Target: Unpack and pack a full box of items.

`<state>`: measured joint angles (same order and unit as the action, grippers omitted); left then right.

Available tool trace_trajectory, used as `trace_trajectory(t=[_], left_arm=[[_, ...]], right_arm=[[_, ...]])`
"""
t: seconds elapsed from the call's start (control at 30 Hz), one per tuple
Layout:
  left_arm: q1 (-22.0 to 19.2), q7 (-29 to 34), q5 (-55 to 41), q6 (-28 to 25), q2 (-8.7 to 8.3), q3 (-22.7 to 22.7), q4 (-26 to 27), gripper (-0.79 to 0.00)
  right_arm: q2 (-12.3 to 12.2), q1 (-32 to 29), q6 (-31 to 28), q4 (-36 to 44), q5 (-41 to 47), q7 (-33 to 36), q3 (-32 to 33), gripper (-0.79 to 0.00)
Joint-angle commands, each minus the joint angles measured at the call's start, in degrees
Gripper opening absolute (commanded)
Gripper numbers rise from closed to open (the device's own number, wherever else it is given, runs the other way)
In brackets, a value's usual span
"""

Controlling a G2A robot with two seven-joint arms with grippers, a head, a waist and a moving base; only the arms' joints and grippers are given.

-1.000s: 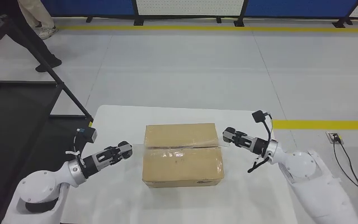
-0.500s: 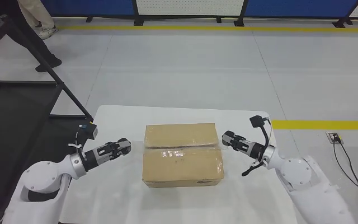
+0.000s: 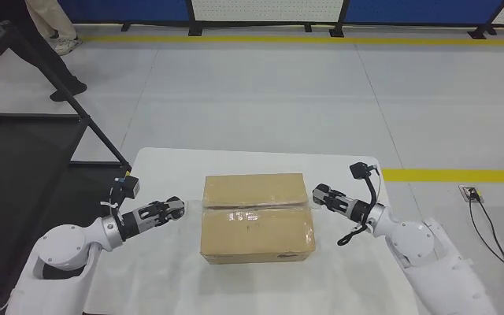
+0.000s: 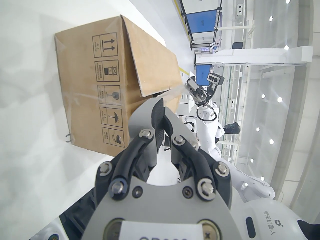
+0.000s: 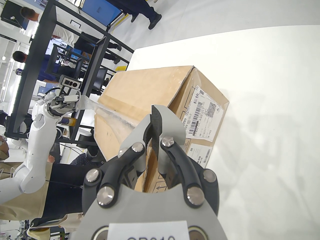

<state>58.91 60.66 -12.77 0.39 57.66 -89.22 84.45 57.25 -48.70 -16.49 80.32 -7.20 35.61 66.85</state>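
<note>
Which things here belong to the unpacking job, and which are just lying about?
Job:
- cardboard box, one flap lifted slightly
- clear tape along its top seam
- left gripper and right gripper, each apparently shut on an end of that tape

Lying about:
- table under the box
- black frame beside the table
- floor socket beyond the table

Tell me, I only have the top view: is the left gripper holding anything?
Observer: Yes, the left gripper is shut on a strip of clear tape stretched from the box.
Operator: Is any flap up?
Observer: One flap is lifted slightly, with a dark gap under its edge.
Operator: What's on the box ends?
Observer: White labels on the end facing the right gripper.
</note>
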Motion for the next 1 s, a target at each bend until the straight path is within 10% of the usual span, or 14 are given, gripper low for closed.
trace_trajectory(t=[0.0, 0.2, 0.57, 0.93, 0.97], left_arm=[[-0.1, -0.2, 0.0, 0.2, -0.06, 0.3, -0.2, -0.785], [-0.6, -0.4, -0.1, 0.2, -0.24, 1.0, -0.9, -0.693], [-0.5, -1.4, -0.9, 0.3, -0.57, 1.5, -1.0, -0.234], [0.7, -3.3, -1.6, 0.1, -1.03, 0.6, 0.4, -0.185], [1.1, -3.6, -1.7, 0.0, -1.08, 0.3, 0.8, -0.117]], right_arm=[[0.1, 0.1, -0.4, -0.4, 0.0, -0.2, -0.1, -0.785], [0.4, 0.5, -1.9, -1.3, -0.8, -0.9, -0.3, -0.785], [0.8, 0.9, -3.3, -3.0, -1.2, -0.6, -0.5, -0.785], [1.1, 1.4, -4.1, -4.4, -0.8, 0.3, -0.5, -0.785], [1.2, 1.5, -4.1, -4.5, -0.8, 0.5, -0.6, -0.696]])
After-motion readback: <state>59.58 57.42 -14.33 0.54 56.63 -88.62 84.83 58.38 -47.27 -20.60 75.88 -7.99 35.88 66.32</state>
